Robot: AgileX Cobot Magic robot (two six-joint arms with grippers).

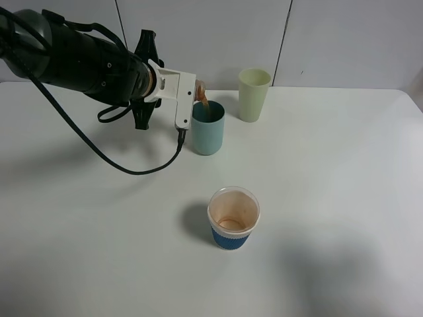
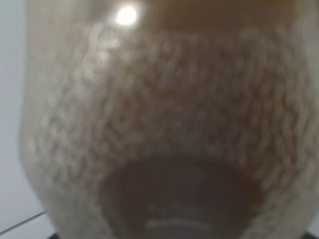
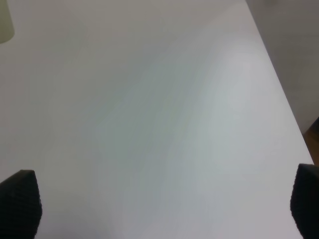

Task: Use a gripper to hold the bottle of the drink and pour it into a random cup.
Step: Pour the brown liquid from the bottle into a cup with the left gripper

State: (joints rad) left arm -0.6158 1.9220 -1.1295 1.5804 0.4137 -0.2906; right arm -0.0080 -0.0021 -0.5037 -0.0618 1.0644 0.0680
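1. The bottle [image 1: 200, 88], tipped mouth-down at the far middle of the table [image 1: 344, 198], sends brown drink [image 1: 205, 107] into the teal cup [image 1: 208, 135] directly beneath, apparently to keep the stream inside the rim.
2. The left gripper [image 1: 192, 92] reaches in from the left, jaws clenched on the bottle and rolled sideways for the pour.
3. The pale yellow-green cup [image 1: 254, 94] stands just right of the teal cup, the paper cup [image 1: 233, 219] nearer; both are clear of the stream.
4. The right gripper [image 3: 164, 204] hangs over the table, jaws released, grasping nothing.
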